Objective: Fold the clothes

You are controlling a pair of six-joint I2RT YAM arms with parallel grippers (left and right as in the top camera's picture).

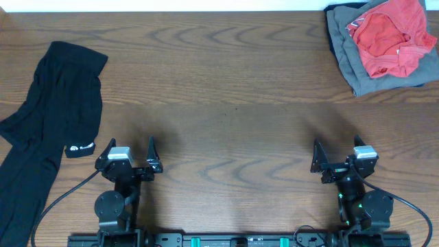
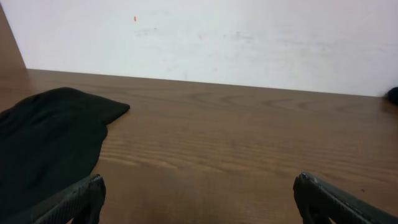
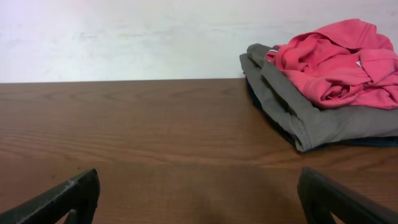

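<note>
Black T-shirt [image 1: 60, 99] lies, seemingly bunched, beside the spread left jaws.

— Where did they sit?
— Both low in the frame: left gripper [image 1: 132, 144] at lower left, right gripper [image 1: 336, 145] at lower right.
— And the jaws?
— Spread wide on each, holding nothing, pointing toward the top edge

A brown wood-grain table [image 1: 226, 89] — plain white wall [image 3: 124, 37] behind it.
</note>
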